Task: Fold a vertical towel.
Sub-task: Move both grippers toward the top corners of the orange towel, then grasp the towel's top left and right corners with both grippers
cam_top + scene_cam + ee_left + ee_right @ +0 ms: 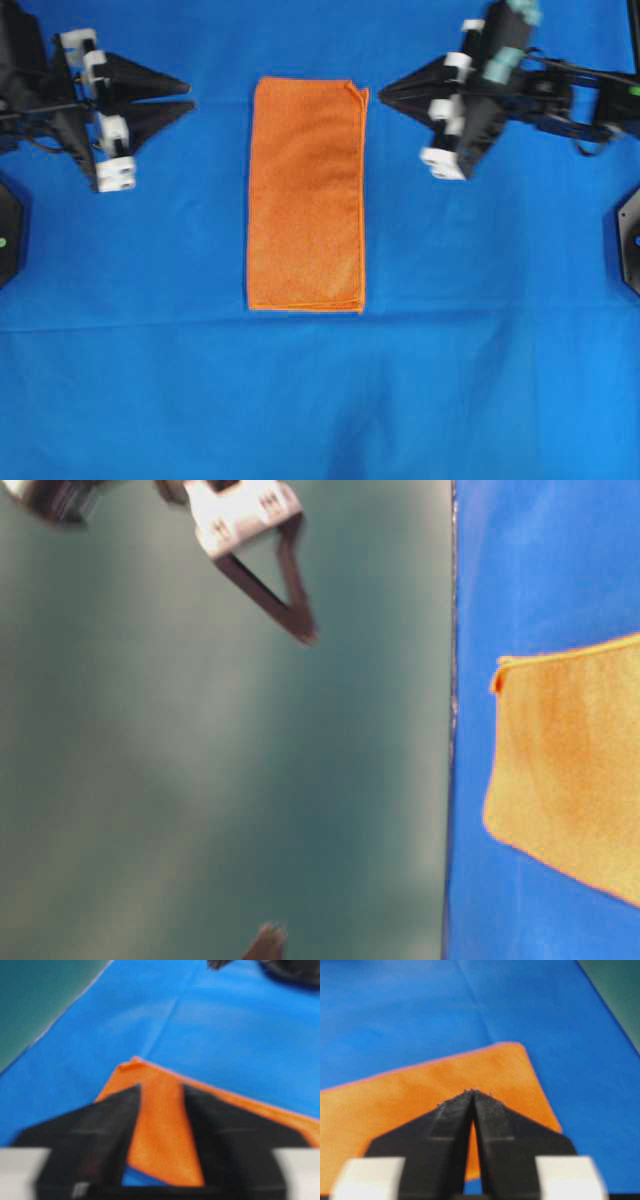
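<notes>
Blue table cloth carries the flat, unfolded towel; left gripper parted, right gripper pinched empty.

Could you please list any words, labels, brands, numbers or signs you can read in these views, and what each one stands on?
None can be read.
Orange microfibre towel: no tag or print shows.
Large blue table cloth: plain.
Left gripper and right gripper: black fingers and white blocks, too blurred to show any marking.
</notes>
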Robot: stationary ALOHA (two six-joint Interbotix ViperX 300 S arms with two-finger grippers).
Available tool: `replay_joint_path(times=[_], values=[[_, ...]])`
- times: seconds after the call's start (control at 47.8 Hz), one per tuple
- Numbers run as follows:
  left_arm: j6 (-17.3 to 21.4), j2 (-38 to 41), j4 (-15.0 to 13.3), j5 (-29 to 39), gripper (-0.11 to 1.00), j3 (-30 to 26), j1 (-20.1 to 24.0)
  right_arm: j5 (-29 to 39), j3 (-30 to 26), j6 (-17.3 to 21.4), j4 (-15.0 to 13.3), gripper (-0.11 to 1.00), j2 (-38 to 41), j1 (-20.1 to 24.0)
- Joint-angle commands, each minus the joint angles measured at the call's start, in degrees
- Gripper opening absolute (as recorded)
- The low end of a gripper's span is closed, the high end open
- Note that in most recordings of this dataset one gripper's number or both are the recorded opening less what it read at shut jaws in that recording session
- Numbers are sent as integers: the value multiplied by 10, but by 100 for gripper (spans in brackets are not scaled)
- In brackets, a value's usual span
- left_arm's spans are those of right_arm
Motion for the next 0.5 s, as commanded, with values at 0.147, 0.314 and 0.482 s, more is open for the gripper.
replay_joint_path(times=[0.147, 0.314, 0.482], values=[[-1, 143, 0, -40, 78, -52, 49, 8, -60, -2, -18, 58, 107, -39], [-1, 246, -1, -52, 80, -91, 79, 4, -80, -3, -25, 57, 162, -61], [-1, 323, -1, -69, 80, -120, 95, -4, -91, -4, -33, 57, 205, -77]])
